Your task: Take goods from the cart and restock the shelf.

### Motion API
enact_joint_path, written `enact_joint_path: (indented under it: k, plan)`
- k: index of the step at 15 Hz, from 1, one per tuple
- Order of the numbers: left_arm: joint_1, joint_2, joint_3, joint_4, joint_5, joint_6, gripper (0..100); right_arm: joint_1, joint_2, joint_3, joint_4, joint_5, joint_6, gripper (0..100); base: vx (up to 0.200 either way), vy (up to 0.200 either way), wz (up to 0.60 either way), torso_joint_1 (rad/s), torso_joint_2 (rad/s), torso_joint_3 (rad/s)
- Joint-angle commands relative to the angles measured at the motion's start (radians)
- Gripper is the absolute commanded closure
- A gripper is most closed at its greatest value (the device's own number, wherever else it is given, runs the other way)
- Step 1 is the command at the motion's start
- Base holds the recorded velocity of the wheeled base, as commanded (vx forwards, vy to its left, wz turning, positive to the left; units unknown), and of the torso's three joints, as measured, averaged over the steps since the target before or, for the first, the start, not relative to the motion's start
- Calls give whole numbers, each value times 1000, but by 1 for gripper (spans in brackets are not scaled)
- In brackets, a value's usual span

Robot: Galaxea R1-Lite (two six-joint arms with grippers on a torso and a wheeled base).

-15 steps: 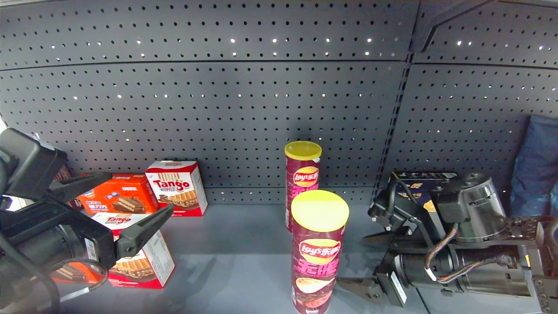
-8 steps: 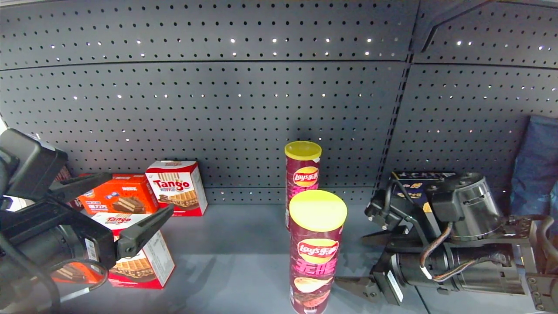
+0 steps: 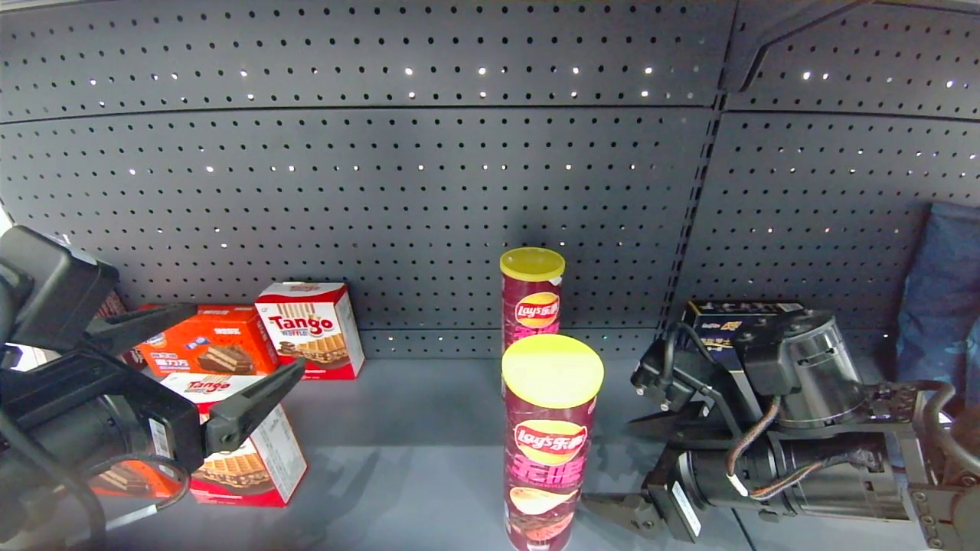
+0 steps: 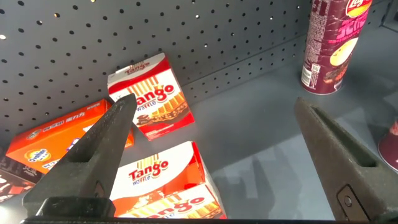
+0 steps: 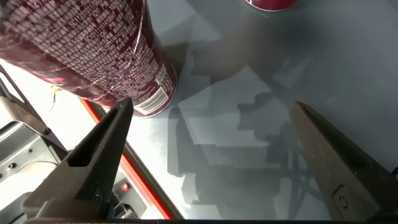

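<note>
Placement not done yet: front chip can (image 3: 550, 444) upright at front edge of shelf (image 3: 413, 459), R gripper (image 3: 610, 461) jaws wide open, empty, just beside it, L gripper (image 3: 246, 338) jaws open, empty; next, prob. nudge front can a little further left.

So the front can (image 3: 550, 451) and back can (image 3: 531, 302) are maroon with yellow lids and a red-yellow logo. The wafer boxes (image 3: 310, 329) are red and white, and the flat box (image 3: 210, 340) is orange. The pegboard (image 3: 383, 191) is dark grey, dotted with holes. The shelf (image 3: 406, 451) is plain grey, and the bag (image 3: 938, 283) is blue.
</note>
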Motion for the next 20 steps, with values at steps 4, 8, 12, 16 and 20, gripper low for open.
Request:
enact_joint_path:
  k: [4,8,12,16,20]
  plan:
    - [0,1,-1,0,1,1,0,-6,-10,1,-1,-20,1,0,0,0,0,0,0,0]
    - [0,1,-1,0,1,-1,0,-6,14,-22,-1,-21,-1,0,0,0,0,0,0,0]
    - [0,1,-1,0,1,-1,0,-6,23,-33,-1,-21,-1,0,0,0,0,0,0,0]
    - [0,1,-1,0,1,-1,0,-7,22,-31,-1,-21,-1,0,0,0,0,0,0,0]
    - [1,-7,-1,0,2,-1,0,-36,-38,-25,-4,-23,10,0,0,0,0,0,0,0]
